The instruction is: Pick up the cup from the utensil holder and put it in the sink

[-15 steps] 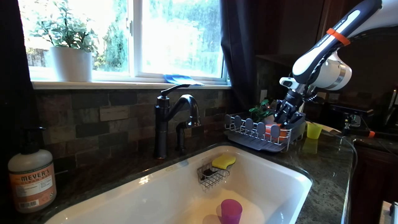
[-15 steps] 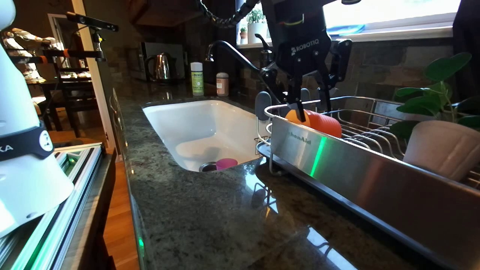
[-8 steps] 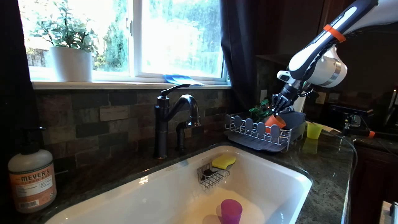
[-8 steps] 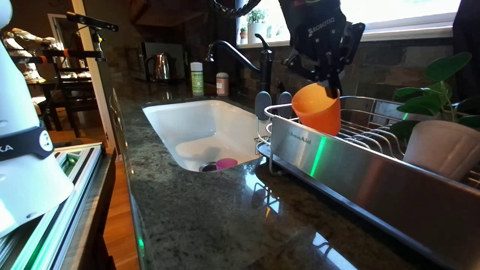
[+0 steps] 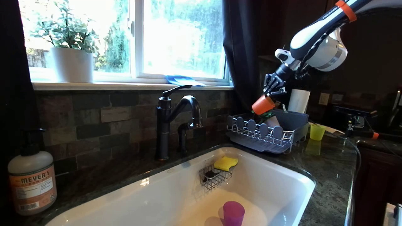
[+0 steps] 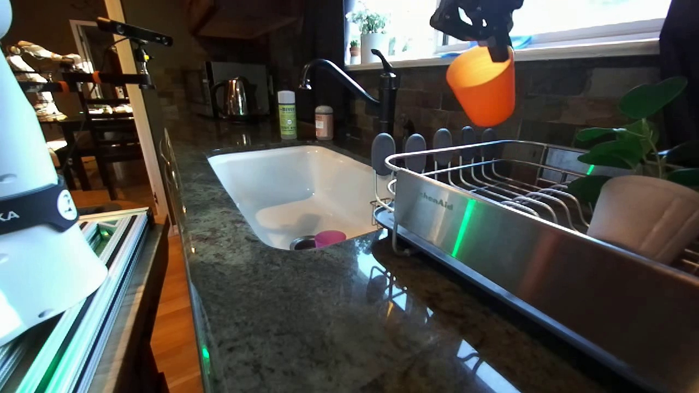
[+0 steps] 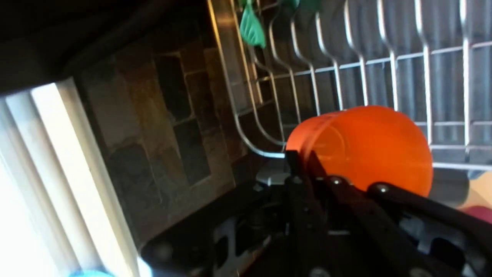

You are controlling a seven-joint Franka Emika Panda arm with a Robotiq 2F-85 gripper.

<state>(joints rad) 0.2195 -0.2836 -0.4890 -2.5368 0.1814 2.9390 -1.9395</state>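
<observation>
The orange cup [image 5: 263, 105] hangs tilted in the air above the dark wire rack [image 5: 296, 121], the utensil holder. My gripper [image 6: 498, 52] is shut on the cup's rim, with one finger inside the cup and one outside. The wrist view shows the cup [image 7: 373, 150] with its open mouth toward the camera and my gripper [image 7: 305, 163] pinching its wall. In an exterior view the cup [image 6: 486, 90] is well above the rack's rim [image 6: 458, 146]. The white sink [image 5: 276, 175] lies beside the rack, lower than the cup.
A pink cup [image 5: 233, 213] stands in the sink. A wire caddy with a yellow sponge [image 5: 226, 163] hangs on the sink wall. The dark faucet [image 5: 163, 128] rises behind the sink. A potted plant [image 6: 644, 218] sits in the rack. A yellow-green cup [image 5: 317, 131] stands beside the rack.
A second ago the cup lay in the rack with the jaws apart around its end. The gripper has shut on its rim and lifted it up out of the rack, with the cup tilting.
</observation>
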